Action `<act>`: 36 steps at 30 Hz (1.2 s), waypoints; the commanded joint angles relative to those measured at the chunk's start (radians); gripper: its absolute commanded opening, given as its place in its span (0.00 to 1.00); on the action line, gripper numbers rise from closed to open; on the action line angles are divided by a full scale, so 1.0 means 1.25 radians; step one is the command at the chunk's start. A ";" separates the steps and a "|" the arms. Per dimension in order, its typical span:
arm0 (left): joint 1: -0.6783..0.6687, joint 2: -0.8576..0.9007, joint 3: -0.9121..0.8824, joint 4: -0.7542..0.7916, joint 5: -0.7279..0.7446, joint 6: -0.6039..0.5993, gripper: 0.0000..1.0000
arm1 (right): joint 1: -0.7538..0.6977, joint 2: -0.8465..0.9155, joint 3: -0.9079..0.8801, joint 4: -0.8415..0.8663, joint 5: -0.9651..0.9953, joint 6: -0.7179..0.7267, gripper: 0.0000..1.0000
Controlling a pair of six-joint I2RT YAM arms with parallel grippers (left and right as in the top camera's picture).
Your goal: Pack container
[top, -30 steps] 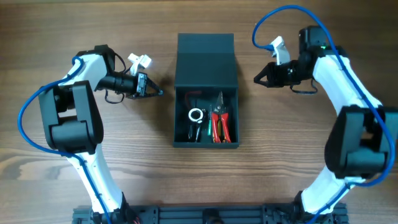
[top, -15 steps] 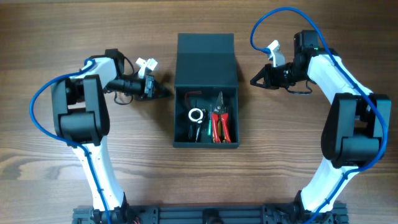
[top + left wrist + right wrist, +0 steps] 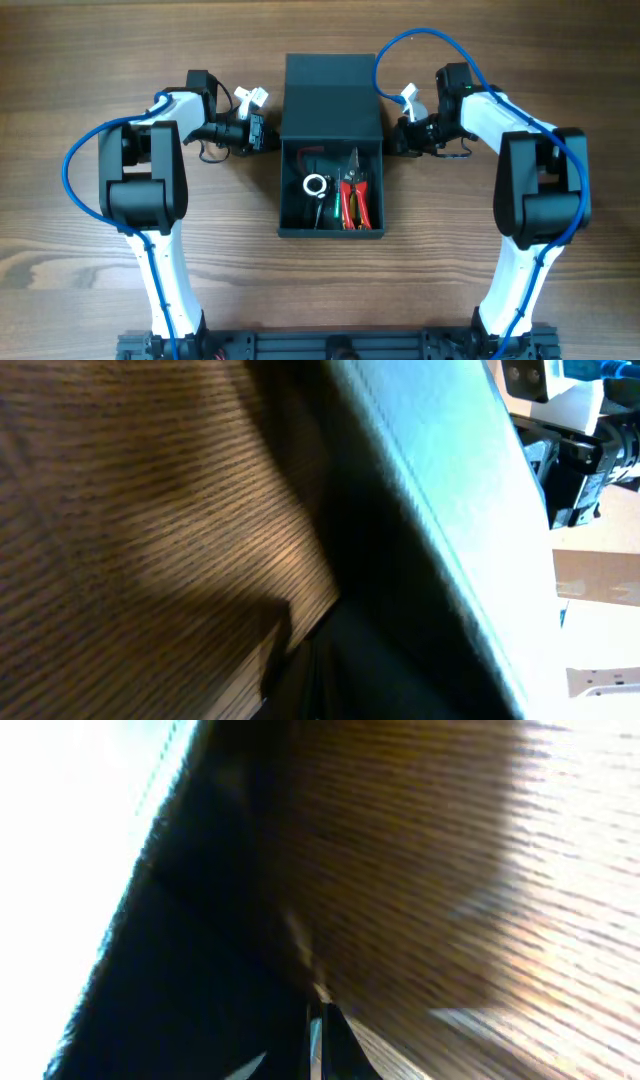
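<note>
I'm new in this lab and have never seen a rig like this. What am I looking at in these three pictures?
You are looking at two robot arms mounted at one edge of a wooden table. The wide picture comes from a camera fixed above the table. In the middle stands a dark teal-grey container with its lid folded back. Inside it lie red-handled pliers, a green-handled tool and a white ring.

The other two pictures come from a small camera on each wrist. They are so close that they show mostly blurred wood grain and the container's dark side.

The left arm's fingers sit at the container's left side and the right arm's fingers at its right side. Both pairs are shut and hold nothing.
</note>
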 commanded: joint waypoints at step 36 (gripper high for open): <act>-0.001 -0.055 0.145 -0.020 0.162 -0.122 0.04 | 0.009 0.009 0.253 0.058 -0.187 0.026 0.04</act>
